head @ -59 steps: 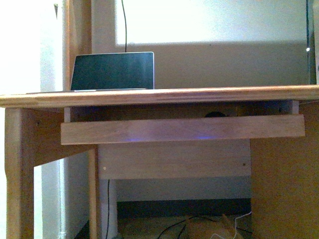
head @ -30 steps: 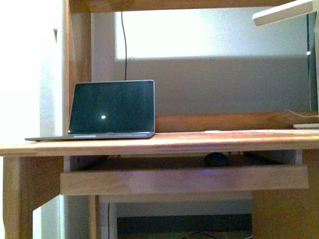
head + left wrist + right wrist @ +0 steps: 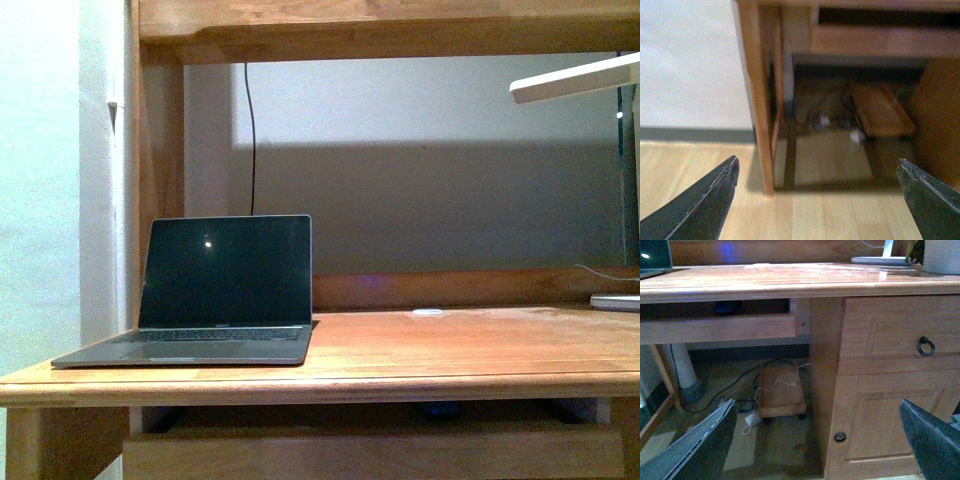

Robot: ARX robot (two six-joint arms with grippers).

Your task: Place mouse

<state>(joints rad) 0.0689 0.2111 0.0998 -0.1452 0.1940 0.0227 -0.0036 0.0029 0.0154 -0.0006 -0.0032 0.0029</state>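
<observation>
**Both tools wide and empty, mouse on the tray under the desk**

The left tool (image 3: 816, 161) is spread wide. Its 2 dark fingers (image 3: 705, 205) are far apart and nothing is between them. It points low, toward the pale wooden floor (image 3: 840, 210) beside a desk leg (image 3: 757, 100).

The right tool (image 3: 817, 402) is also spread wide and holds nothing. Beyond it is a drawer with a ring handle (image 3: 926, 346). A small wooden trolley (image 3: 782, 392) stands on the floor under the desk, with cables near it.

The mouse (image 3: 727, 307) lies on the pull-out tray (image 3: 715, 327) just below the desk top. It is well apart from both tools and shows only as a dark dome in shadow.

On the desk (image 3: 450, 350) an open laptop (image 3: 225, 290) with a dark screen sits at the left side. A small white disc (image 3: 427, 313) lies near the back edge, apart from the laptop. A white lamp arm (image 3: 575, 78) reaches in at the upper right.
</observation>
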